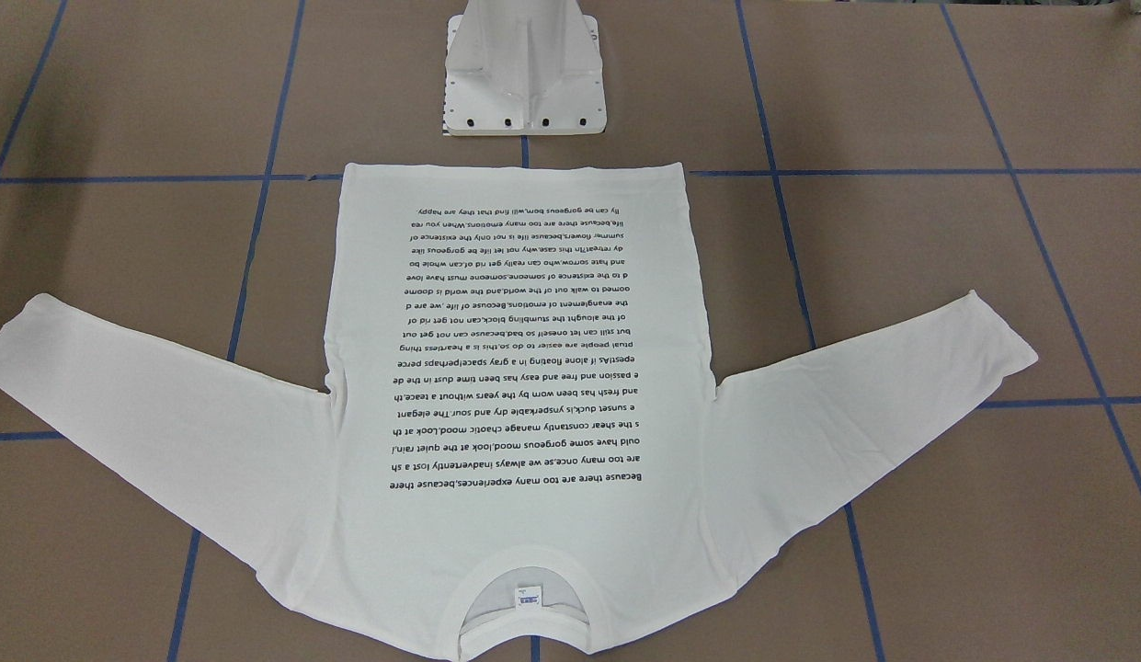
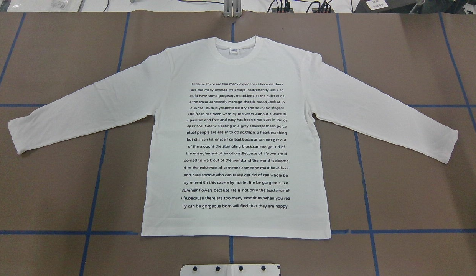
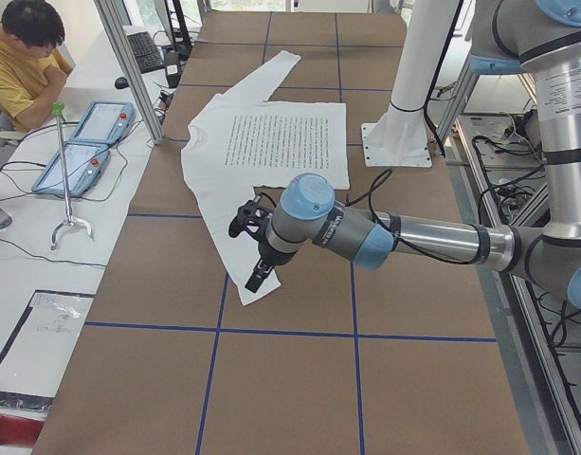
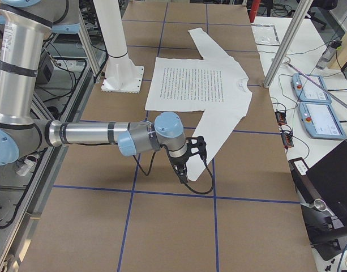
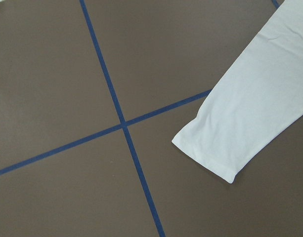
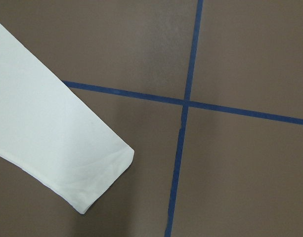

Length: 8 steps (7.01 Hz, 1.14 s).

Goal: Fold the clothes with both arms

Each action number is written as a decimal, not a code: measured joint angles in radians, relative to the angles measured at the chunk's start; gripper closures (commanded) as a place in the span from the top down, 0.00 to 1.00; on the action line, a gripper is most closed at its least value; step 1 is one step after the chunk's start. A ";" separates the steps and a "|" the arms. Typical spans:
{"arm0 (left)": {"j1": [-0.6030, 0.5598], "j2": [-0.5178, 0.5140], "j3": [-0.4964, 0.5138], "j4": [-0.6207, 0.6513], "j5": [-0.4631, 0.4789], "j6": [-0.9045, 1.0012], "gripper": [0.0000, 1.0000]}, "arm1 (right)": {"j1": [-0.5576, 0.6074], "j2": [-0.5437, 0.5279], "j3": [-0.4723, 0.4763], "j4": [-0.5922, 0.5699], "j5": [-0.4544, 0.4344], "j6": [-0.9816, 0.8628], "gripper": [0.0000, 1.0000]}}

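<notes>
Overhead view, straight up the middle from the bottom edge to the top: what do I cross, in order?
White base plate → T-shirt hem → black printed text → ribbed collar → tag → grey metal bracket at the table's far edge.

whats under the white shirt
The T-shirt lies flat on the brown table, covering parts of the blue tape lines, which run in under its edges. Whether anything else lies beneath it cannot be seen.

White long-sleeved T-shirt [image 1: 519,524] flat on brown table [image 1: 947,276], print up, hem near pedestal base [image 1: 524,92].
</notes>
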 measured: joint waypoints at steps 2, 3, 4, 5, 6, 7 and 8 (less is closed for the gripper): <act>-0.001 -0.052 0.053 -0.051 -0.006 0.000 1.00 | -0.011 0.022 -0.058 0.109 0.001 0.011 1.00; -0.001 -0.059 0.061 -0.057 -0.006 0.000 1.00 | -0.049 0.028 -0.099 0.198 0.000 0.070 1.00; -0.002 -0.061 0.063 -0.060 -0.007 0.001 1.00 | -0.106 0.033 -0.137 0.298 -0.013 0.201 0.97; -0.002 -0.060 0.063 -0.061 -0.007 0.001 1.00 | -0.173 0.035 -0.182 0.420 -0.043 0.338 0.91; -0.002 -0.058 0.060 -0.062 -0.008 0.002 1.00 | -0.237 0.038 -0.243 0.548 -0.089 0.448 0.84; -0.002 -0.055 0.058 -0.062 -0.019 0.003 1.00 | -0.284 0.045 -0.310 0.650 -0.132 0.515 0.75; -0.003 -0.052 0.060 -0.062 -0.050 0.005 1.00 | -0.317 0.059 -0.370 0.713 -0.157 0.545 0.73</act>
